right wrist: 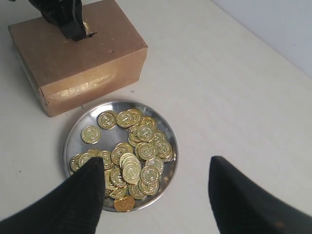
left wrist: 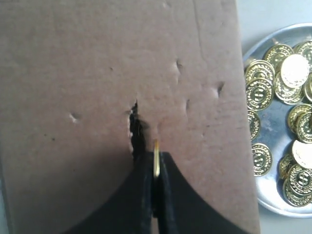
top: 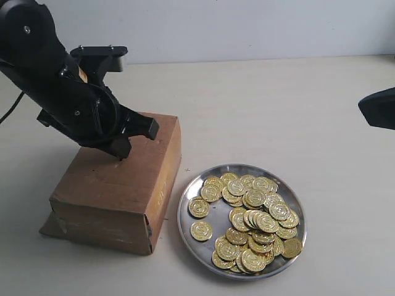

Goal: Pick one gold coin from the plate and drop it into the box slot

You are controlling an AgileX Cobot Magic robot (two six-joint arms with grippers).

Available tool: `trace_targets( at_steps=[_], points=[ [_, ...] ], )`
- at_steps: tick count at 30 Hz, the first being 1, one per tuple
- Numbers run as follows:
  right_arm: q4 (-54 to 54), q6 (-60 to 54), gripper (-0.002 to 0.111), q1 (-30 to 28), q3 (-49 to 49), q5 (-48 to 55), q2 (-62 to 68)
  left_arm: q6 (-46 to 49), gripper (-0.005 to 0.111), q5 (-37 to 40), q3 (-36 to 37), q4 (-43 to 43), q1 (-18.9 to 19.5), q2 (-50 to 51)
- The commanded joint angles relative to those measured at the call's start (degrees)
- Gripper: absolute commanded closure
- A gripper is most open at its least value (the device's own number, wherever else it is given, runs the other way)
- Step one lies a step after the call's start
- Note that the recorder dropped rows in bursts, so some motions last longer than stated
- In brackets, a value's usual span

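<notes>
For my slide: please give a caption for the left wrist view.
Left claw holds a gold coin edge-on beside the box slot, plate nearby.

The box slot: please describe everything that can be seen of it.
The box slot is a short, narrow, dark slit with ragged edges, cut through the brown cardboard top of the box. Small dents mark the cardboard around it. One end lies open; the other is hidden by a fingertip of the left gripper, which pinches a gold coin on edge, parallel to the slit but slightly beside it. The coin seems not yet inside.
</notes>
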Motion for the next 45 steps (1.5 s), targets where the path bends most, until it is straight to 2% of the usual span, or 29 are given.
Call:
trace_targets(
  at_steps=[1, 41, 44, 45],
  points=[
    [-0.01, -0.41, 0.049, 0.12, 0.18, -0.69, -0.13, -0.51, 0.107, -0.26, -0.27, 1.39, -0.52, 1.03],
    [-0.01, -0.41, 0.049, 0.12, 0.18, -1.07, -0.13, -2.34, 0.107, -1.07, -0.27, 4.54, -0.52, -0.06],
    [-0.01, -0.41, 0.049, 0.12, 0.18, -1.07, -0.13, -2.23, 0.098, -1.07, -0.27, 4.31, -0.57, -0.06],
    [-0.01, -0.41, 0.049, 0.12, 0.18, -1.07, -0.13, -2.23, 0.090, -1.07, -0.27, 4.31, -0.57, -0.06]
  ],
)
